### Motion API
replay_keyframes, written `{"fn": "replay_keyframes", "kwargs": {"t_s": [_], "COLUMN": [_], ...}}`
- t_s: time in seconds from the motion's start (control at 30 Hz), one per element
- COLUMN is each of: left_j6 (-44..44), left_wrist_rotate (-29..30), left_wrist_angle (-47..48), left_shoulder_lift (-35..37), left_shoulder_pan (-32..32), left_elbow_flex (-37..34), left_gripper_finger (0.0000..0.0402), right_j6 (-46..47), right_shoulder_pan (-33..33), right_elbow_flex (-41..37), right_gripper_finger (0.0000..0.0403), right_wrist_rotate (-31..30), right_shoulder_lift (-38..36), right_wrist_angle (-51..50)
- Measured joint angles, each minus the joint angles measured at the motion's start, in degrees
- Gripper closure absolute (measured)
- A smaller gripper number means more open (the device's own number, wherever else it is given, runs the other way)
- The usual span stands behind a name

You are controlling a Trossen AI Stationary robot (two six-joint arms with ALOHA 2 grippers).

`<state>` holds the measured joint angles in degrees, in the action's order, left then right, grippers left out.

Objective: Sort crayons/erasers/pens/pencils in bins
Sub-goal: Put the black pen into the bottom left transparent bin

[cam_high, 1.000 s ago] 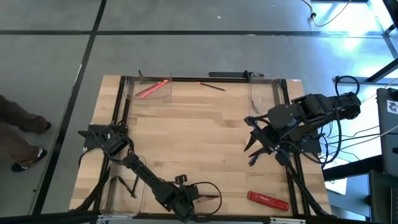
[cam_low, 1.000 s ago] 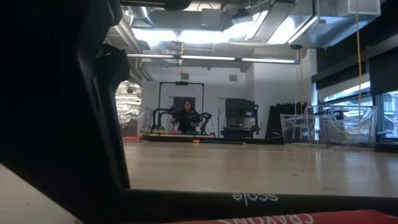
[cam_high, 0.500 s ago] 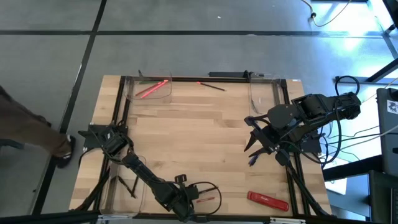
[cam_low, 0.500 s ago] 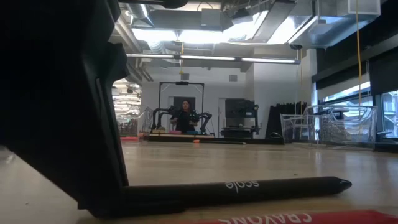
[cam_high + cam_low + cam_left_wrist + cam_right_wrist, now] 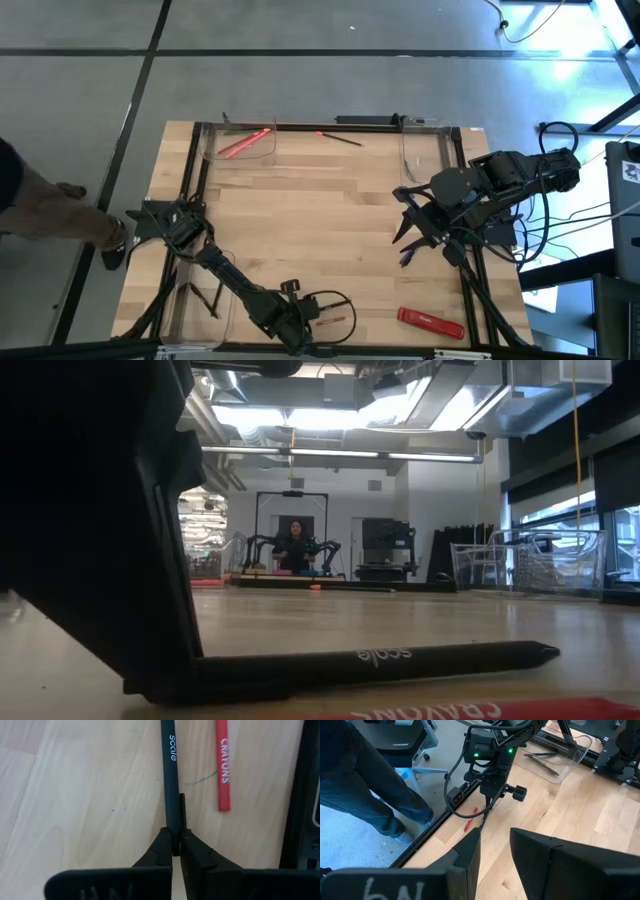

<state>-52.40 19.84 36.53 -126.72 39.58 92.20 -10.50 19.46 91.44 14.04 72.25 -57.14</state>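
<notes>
At the table's near edge we see the left gripper down on the wood with its fingers pressed together on the end of a black pencil marked "scale". From the low view the pencil lies flat on the table, running out of the dark gripper body that fills that picture's left side. Just beside the pencil, parallel to it and not touching, lies a red crayon with "CRAYONS" printed on it; in the high view it shows as a thin red stick next to the gripper.

Still along the near edge, toward the table's right corner, a wider flat red bar lies on the wood. At the near left corner a clear bin holds a couple of dark sticks.

Farther in, over the table's right side, the right gripper hangs above the wood with its fingers apart and nothing between them.

At the table's far edge, a clear bin at the left corner holds red crayons. Near the middle of that edge a thin stick, red at one end and dark along the rest, lies loose on the wood, and another clear bin sits at the far right corner.

Beyond the table's left side, a person's legs and shoes stand on the floor.
</notes>
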Motion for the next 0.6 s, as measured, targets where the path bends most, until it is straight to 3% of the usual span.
{"fn": "replay_keyframes", "kwargs": {"t_s": [0.6], "left_j6": [0.15], "left_wrist_rotate": [-0.23], "left_wrist_angle": [0.23], "left_shoulder_lift": [2.5], "left_shoulder_pan": [-0.53], "left_elbow_flex": [-0.09], "left_gripper_finger": [0.04], "right_j6": [0.0], "right_shoulder_pan": [0.0], "right_elbow_flex": [0.0], "right_gripper_finger": [0.0295], "right_wrist_rotate": [0.0], "right_shoulder_lift": [0.0], "right_wrist_angle": [0.04]}}
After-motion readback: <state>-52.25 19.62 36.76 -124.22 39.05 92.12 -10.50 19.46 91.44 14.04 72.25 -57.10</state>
